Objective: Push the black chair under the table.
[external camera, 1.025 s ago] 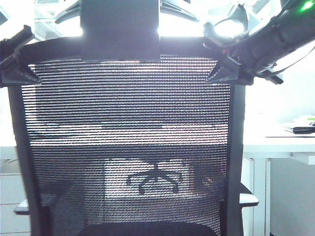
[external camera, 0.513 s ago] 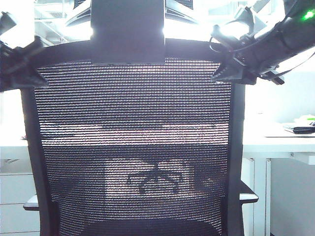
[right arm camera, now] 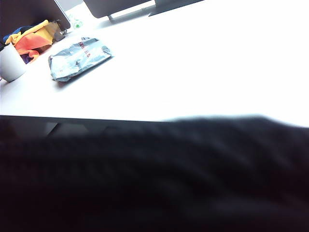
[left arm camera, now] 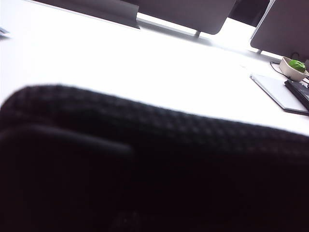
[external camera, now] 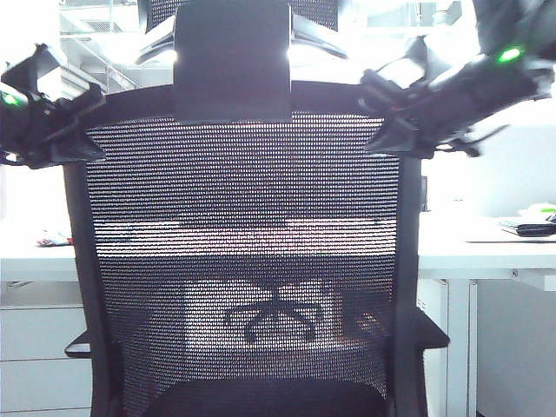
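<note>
**A:** Where are the grippers?

**B:** The left gripper (external camera: 65, 143) is pressed against the upper left corner of the black chair (external camera: 243, 261), and the right gripper (external camera: 395, 135) against the upper right corner, both at the top rail of the mesh back. Whether the jaws are spread or closed I cannot tell: from the exterior camera they are dark shapes against the frame, and each wrist camera has blurred black mesh filling its near field.

**A:** Why hold it there?

**B:** I judge it is for an even push. Two contacts high on opposite corners should keep the back square and stop the chair swivelling as it rolls toward the table (external camera: 486, 252).

**A:** And where is the chair?

**B:** Directly in front of the exterior camera, its back facing us, the headrest bracket (external camera: 232, 61) at top centre. The white desk top runs across behind it, visible through the mesh, so the seat is aimed at the kneehole. Both wrist views look over the mesh edge onto the desk surface: a green object in a small bowl (left arm camera: 295, 66) on one side, a white mug (right arm camera: 10, 63) and a silver packet (right arm camera: 79, 57) on the other.

**A:** Anything changed over the last second?

**B:** Yes. The chair back looks narrower and its side rails have drawn inward, so it has moved away from the camera toward the desk. Both grippers have gone with it, and more of the desk shows on each side.
</note>
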Motion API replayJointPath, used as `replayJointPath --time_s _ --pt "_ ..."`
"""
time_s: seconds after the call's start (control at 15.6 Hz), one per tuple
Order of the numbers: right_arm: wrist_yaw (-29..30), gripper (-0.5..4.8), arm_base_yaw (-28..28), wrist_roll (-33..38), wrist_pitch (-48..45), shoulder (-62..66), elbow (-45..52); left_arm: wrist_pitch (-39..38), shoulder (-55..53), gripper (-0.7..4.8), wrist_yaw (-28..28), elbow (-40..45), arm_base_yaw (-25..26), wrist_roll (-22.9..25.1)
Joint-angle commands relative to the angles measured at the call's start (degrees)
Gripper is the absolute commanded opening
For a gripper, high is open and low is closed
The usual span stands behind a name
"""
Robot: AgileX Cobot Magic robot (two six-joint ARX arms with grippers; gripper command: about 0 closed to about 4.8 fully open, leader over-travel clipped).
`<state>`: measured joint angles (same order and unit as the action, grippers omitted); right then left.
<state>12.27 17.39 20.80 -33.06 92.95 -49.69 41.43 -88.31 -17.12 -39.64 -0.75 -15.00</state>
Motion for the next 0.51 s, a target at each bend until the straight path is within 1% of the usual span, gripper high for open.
replayJointPath --time_s 0.06,0.19,0.32,0.51 --pt "-3.1 -0.09 -1.5 -1.2 -3.2 3.5 -5.3 3.7 -3.0 -0.06 5.0 -1.8 1.0 0.1" --pt "-3.1 -0.09 -1.6 -3.2 -3.2 6.2 -7.9 9.7 -6.1 -0.06 6.0 -2.4 0.9 0.0" --pt "-2.8 -0.09 -2.3 -3.3 -3.2 8.5 -10.2 9.4 -9.6 -0.06 6.0 -5.6 1.0 0.0" --pt "-2.0 -0.09 -3.9 -3.9 -3.3 11.7 -13.6 9.5 -16.3 -0.06 6.0 -12.8 1.0 0.0"
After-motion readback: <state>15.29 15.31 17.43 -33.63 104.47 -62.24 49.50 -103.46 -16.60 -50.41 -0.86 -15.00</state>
